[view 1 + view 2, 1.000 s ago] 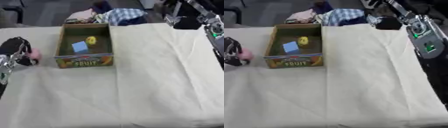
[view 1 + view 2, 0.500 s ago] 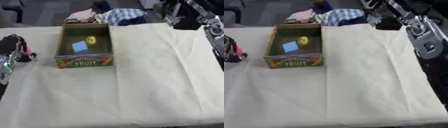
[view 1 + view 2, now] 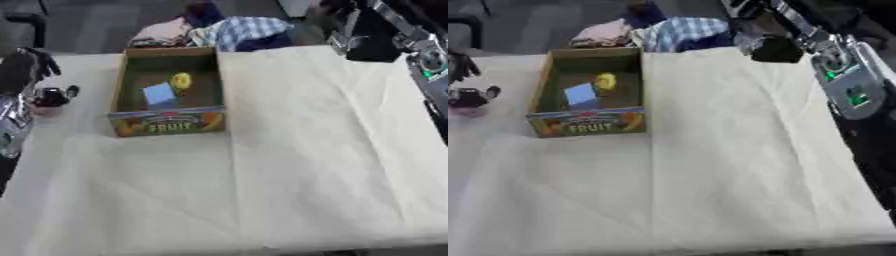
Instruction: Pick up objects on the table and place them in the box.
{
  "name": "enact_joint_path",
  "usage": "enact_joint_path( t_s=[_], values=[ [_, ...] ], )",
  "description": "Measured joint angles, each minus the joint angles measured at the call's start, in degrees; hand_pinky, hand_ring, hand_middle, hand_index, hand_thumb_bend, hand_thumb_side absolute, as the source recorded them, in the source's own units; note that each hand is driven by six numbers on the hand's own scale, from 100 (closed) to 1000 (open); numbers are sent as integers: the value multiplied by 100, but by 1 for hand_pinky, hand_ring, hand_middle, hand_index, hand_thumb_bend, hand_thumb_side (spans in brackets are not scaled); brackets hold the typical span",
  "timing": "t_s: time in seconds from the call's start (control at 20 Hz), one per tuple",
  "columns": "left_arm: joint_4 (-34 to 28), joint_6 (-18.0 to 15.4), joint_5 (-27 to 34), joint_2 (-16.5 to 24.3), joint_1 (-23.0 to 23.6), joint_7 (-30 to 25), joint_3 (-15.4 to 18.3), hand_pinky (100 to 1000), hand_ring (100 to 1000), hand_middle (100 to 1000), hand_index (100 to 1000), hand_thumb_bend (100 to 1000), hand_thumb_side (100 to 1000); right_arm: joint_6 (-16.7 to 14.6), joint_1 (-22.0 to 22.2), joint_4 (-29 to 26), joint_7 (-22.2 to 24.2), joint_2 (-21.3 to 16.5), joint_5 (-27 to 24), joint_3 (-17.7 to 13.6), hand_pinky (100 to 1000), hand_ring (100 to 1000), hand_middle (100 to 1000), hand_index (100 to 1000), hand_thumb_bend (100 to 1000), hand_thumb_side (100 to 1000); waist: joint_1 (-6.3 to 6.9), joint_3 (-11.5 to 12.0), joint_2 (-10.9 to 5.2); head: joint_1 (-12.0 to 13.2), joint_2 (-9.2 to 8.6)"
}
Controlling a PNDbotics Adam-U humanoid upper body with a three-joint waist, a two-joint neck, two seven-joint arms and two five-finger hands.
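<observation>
Left eye view: left hand (image 3: 26, 70) beside the box (image 3: 166, 127), whether its fingers grip anything unclear.

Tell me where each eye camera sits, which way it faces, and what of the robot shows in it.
Left eye view: in the head, looking down at the cloth-covered table; left hand at the left edge, right arm at the upper right.
Right eye view: same head, set slightly to the right, looking down; right arm shows larger, left hand cut by the left edge.
Both share the fruit box holding a blue block and a yellow object.
</observation>
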Motion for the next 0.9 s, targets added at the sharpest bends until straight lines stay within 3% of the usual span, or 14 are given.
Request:
enact_joint_path(
  t_s=[0.2,0.45,0.9],
  values=[
    [103,194,46,95,44,-139,123,705,711,734,793,630,201,1,14,6,0,0,0,0,681,723,738,865,100,531,13,14,-6,-6,0],
    [380,392,65,223,98,-242,326,695,703,731,792,426,154,-12,44,32,13,1,-6,0,681,723,732,865,100,536,8,20,-8,-9,0],
    [947,507,256,276,196,-156,544,690,696,722,784,419,185,-31,41,37,33,6,-52,0,682,723,729,866,100,545,-40,-54,62,-27,-3]
  ],
)
